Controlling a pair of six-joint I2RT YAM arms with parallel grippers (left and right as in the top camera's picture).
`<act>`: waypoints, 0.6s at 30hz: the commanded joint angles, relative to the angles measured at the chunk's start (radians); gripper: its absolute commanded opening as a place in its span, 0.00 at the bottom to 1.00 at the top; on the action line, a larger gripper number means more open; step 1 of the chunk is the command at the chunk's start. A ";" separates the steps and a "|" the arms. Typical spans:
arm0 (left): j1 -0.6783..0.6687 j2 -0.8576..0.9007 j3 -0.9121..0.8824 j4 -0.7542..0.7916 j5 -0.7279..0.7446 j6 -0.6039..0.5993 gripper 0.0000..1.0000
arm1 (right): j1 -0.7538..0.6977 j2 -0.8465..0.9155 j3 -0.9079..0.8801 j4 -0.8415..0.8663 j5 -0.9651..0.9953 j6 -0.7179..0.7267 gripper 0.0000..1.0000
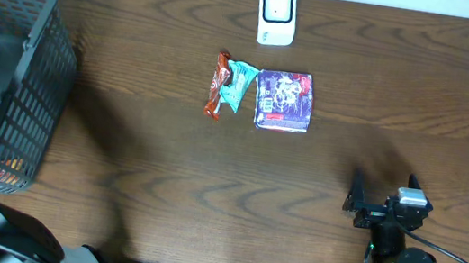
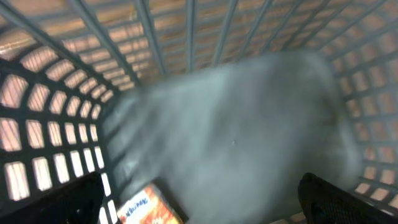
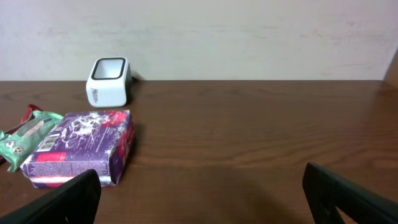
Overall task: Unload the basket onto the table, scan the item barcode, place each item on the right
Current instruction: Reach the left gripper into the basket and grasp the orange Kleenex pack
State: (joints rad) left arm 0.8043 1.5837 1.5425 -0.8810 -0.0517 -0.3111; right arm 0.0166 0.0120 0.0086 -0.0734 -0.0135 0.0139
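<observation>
Orange packet [image 2: 148, 209] inside basket [image 2: 249, 137], left wrist close-up

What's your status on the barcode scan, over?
Left gripper open, empty, in the basket over an orange packet. Right gripper open, empty, facing the purple packet. Teal packet, red wrapper beside it, scanner behind. Nothing blocks the approach.

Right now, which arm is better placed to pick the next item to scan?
Right, probably. The right gripper, open, faces the purple pack and scanner; the left gripper is inside the basket, far from them.
</observation>
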 commanded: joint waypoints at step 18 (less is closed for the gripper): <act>0.003 0.334 -0.022 -0.233 -0.043 -0.445 0.99 | -0.010 -0.006 -0.003 -0.002 0.000 0.007 0.99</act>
State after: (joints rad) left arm 0.8043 1.8858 1.5253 -1.0973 -0.0788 -0.6823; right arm 0.0166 0.0120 0.0086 -0.0734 -0.0135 0.0139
